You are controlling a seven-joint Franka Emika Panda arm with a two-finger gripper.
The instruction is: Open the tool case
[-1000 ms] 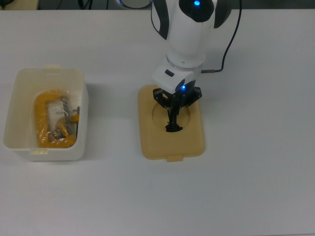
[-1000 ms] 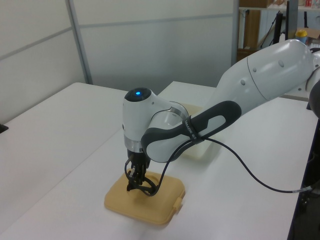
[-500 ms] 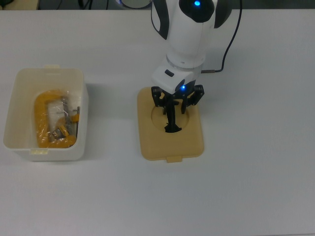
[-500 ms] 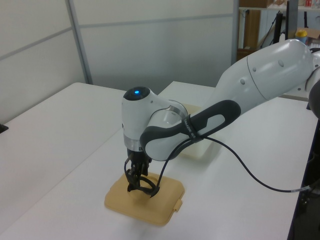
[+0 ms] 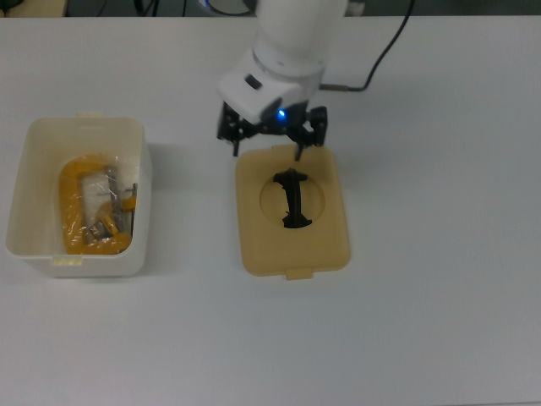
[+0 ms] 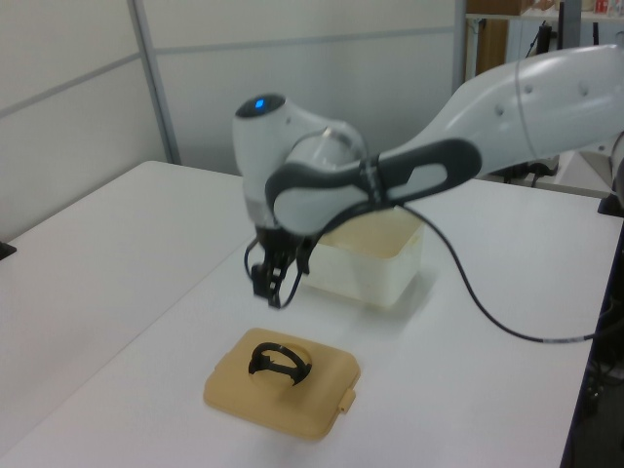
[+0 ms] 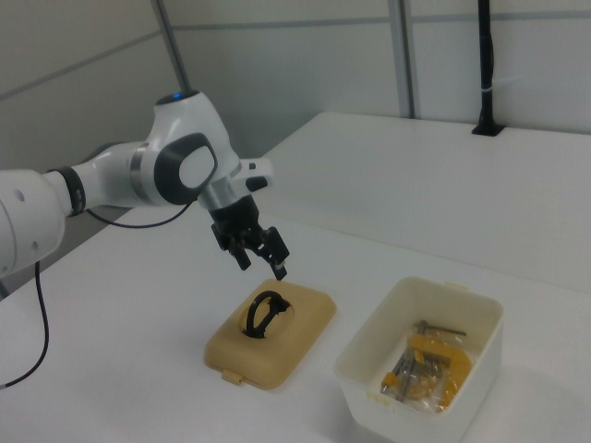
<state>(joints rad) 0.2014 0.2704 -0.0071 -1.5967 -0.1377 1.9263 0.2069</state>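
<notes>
Above the table (image 5: 439, 321), the gripper (image 5: 269, 140) has risen off the lid (image 5: 292, 211) since half a second ago, when its fingers straddled the black handle (image 5: 292, 199); now they hang spread apart, empty, over the lid's far edge. The lid lies flat on the table, well apart from the open white tub (image 5: 78, 196) at the top view's left. Yellow and metal tools (image 5: 95, 205) fill the tub, too jumbled to name. The arm (image 6: 439, 136) runs out of the left view's right edge.
</notes>
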